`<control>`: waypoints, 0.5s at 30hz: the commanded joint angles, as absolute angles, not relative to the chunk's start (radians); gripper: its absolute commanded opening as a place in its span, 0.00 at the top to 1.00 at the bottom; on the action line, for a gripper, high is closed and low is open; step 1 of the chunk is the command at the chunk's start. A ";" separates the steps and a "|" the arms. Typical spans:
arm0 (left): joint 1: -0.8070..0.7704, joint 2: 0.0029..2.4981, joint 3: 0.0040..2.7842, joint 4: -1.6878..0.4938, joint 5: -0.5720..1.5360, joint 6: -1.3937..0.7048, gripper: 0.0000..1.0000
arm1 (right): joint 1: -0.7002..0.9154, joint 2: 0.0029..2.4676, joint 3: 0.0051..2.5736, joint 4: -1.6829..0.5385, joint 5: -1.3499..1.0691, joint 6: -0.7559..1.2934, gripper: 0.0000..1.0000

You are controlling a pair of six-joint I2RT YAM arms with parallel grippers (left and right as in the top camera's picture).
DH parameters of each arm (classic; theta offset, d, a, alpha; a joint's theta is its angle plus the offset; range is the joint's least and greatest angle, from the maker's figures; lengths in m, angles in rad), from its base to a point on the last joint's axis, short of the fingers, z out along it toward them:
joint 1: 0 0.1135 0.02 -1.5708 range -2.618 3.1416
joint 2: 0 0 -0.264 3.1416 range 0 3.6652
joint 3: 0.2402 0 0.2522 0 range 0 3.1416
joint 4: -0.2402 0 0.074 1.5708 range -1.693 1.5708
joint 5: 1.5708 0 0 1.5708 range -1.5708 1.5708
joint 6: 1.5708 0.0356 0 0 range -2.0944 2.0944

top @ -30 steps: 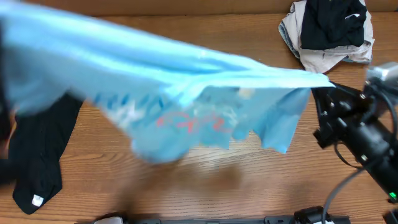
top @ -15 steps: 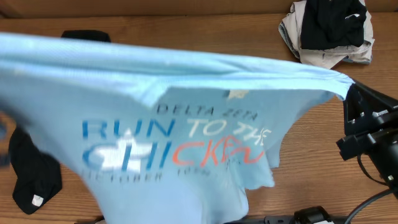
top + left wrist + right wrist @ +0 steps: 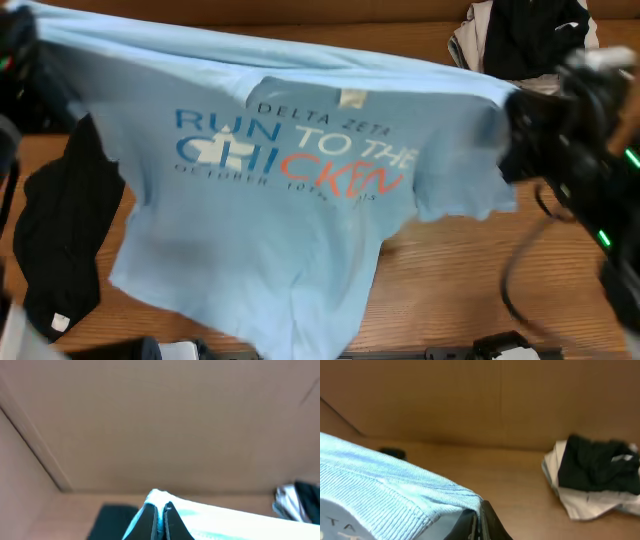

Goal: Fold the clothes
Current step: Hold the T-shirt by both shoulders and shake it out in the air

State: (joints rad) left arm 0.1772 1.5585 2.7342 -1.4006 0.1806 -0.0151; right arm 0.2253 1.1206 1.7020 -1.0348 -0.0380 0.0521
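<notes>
1. The T-shirt (image 3: 300, 240), light blue, hangs spread wide over the middle of the table (image 3: 470, 300). It is held up by its two shoulder corners, and its printed front faces the overhead camera.
2. The lettering (image 3: 290, 160) on the chest reads "DELTA ZETA", "RUN TO THE CHICKEN" in blue, white and pink-red. A smaller line below it is partly blurred.
3. The left gripper (image 3: 160, 506) is at the far left of the table. Its jaws are pressed together on a small fold of the shirt's cloth, which sticks up between the tips.
4. The right gripper (image 3: 479, 510) is at the far right. Its jaws pinch the shirt's other shoulder, and the ribbed seam runs away from them to the left.
5. A black garment (image 3: 60, 230) lies flat on the table at the left, its right edge covered by the shirt's sleeve and side.
6. A crumpled pile (image 3: 530, 45) sits in the far right corner, with black cloth on top of beige-white cloth. It lies just beyond the right shoulder of the shirt.
7. A brown wall (image 3: 150, 420) stands behind the table.
8. The overhead view does not show whether the shirt's hem touches the tabletop.
</notes>
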 commanded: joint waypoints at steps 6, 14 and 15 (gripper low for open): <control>0.150 1.866 2.735 -1.432 0.158 0.009 0.96 | 0.216 1.458 1.708 -1.005 0.033 0.051 0.96; 0.078 2.168 2.735 -1.278 0.154 0.008 0.96 | 0.186 1.796 1.708 -0.776 0.033 0.051 0.96; 0.072 2.202 2.735 -1.245 0.154 0.008 0.96 | 0.182 1.833 1.708 -0.733 0.033 0.051 0.96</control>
State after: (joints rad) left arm 0.0956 2.1067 2.7335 -1.3048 0.1787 -0.0147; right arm 0.2050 1.7454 1.7008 -0.8078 0.0010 0.0513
